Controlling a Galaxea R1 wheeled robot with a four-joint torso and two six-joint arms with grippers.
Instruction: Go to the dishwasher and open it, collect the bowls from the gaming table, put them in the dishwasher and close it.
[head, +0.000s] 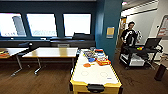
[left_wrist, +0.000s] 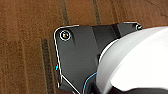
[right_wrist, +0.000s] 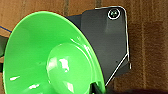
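Brown carpet (right_wrist: 150, 50), one green bowl (right_wrist: 45, 57)

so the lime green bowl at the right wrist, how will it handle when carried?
The lime green bowl looks like thin glossy plastic, so probably light and stiff. The shiny highlights suggest a slick surface that may slip. Its wide flared rim over a small base could let it tip or rock when set down.

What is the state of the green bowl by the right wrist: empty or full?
Empty. The right wrist view looks into the green bowl, showing bare glossy green inside, with brown carpet behind it.

One green bowl (right_wrist: 50, 57), one white (head: 87, 65).
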